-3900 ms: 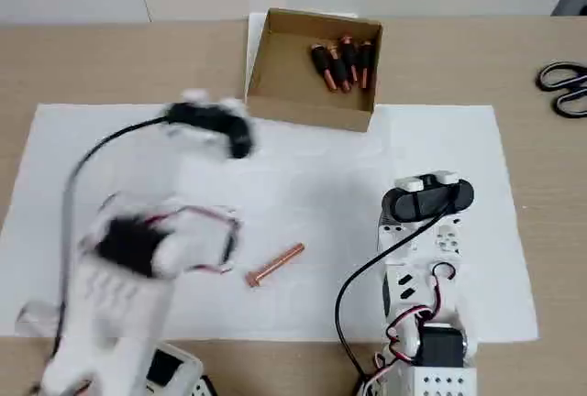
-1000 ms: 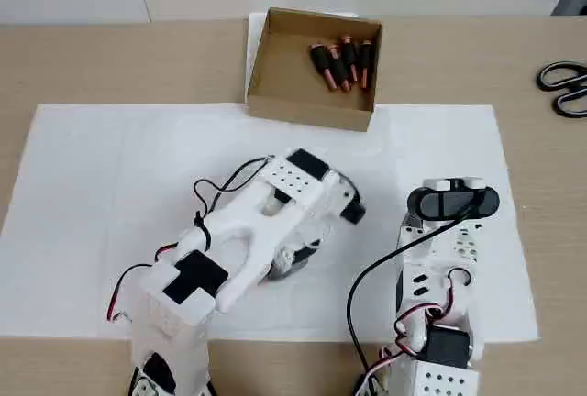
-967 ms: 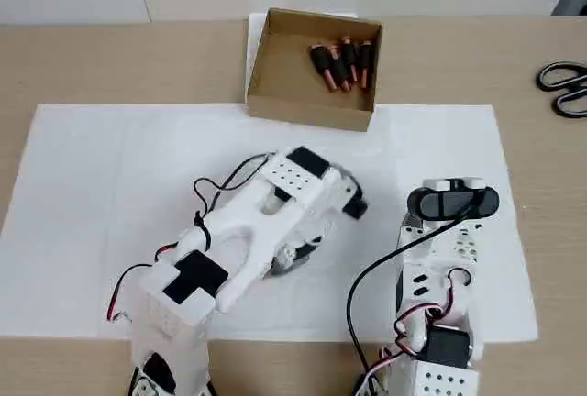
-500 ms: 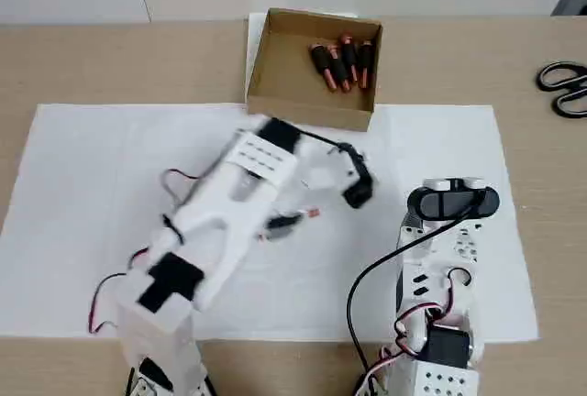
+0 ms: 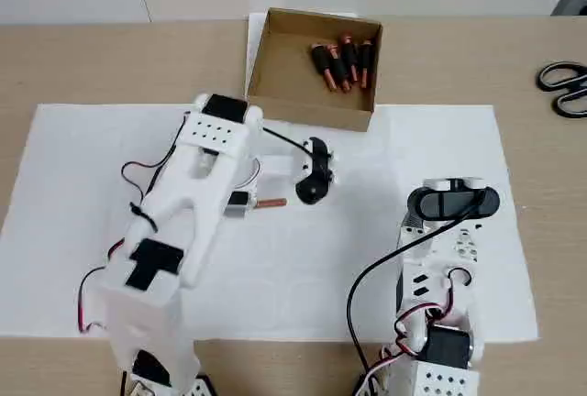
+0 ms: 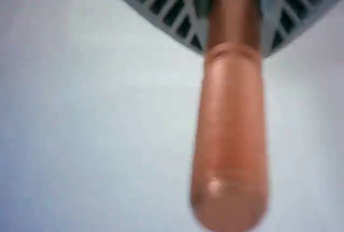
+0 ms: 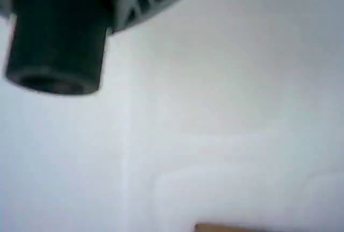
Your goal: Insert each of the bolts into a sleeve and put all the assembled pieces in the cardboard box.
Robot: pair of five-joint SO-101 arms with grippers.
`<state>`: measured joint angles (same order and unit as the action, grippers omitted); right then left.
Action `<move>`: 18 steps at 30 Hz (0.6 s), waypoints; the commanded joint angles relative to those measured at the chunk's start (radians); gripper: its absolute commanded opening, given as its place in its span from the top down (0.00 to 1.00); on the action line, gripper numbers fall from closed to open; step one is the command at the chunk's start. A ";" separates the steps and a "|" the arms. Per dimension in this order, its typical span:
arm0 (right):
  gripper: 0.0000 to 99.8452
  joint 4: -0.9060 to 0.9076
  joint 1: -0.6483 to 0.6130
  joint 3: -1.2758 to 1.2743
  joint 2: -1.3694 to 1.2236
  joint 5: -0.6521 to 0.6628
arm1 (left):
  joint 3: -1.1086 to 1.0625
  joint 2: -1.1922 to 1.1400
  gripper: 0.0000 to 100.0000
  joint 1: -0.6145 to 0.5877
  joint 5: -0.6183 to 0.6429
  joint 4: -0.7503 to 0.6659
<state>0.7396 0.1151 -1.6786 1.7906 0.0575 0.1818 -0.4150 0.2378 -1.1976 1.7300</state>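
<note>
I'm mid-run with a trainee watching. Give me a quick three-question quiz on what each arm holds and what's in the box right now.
1. True or false: the left pincer is shut on a copper bolt.
2. How many assembled pieces lie in the cardboard box? A) two B) four C) six
3. Fill the gap: the right pincer grips a black ____.

Key: 1 true; 2 B; 3 sleeve.
</note>
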 commanded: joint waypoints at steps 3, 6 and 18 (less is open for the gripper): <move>1.00 0.001 0.007 -0.006 0.021 -0.008 | 0.142 -0.089 0.99 -0.011 -0.005 0.000; 1.00 0.001 0.007 -0.006 0.021 -0.008 | 0.171 -0.132 0.99 -0.011 -0.003 0.000; 1.00 0.002 0.007 -0.006 0.021 -0.008 | 0.174 -0.158 0.99 -0.011 0.055 0.000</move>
<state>0.7396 0.1151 -1.6786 1.7906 0.0575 0.3107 -0.5838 0.2348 -1.1500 1.7300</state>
